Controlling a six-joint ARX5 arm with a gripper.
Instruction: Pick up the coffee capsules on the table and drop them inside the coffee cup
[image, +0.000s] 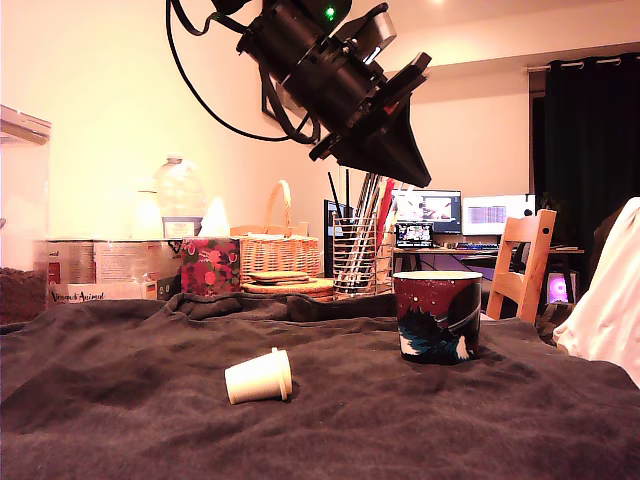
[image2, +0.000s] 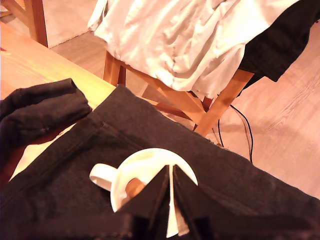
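Note:
A cream-white coffee capsule (image: 259, 377) lies on its side on the table's dark fuzzy cloth (image: 120, 410), toward the exterior view's left of the coffee cup (image: 437, 316). The cup is a dark maroon mug with a white rim, standing upright. My gripper (image: 418, 178) hangs tilted well above the cup, fingers together with nothing between them. The wrist view looks down past the shut gripper (image2: 171, 175) into the cup's white inside (image2: 150, 167). A terracotta brown capsule (image2: 134, 187) rests inside it, partly hidden by a finger.
Behind the cloth stand a wire utensil holder (image: 355, 255), a wicker basket (image: 280, 250), a red floral box (image: 210, 265) and a plastic bottle (image: 182, 200). A wooden chair draped in white fabric (image2: 190, 40) is just past the table edge beside the cup. Bare wooden tabletop (image2: 30, 65) shows beyond the cloth.

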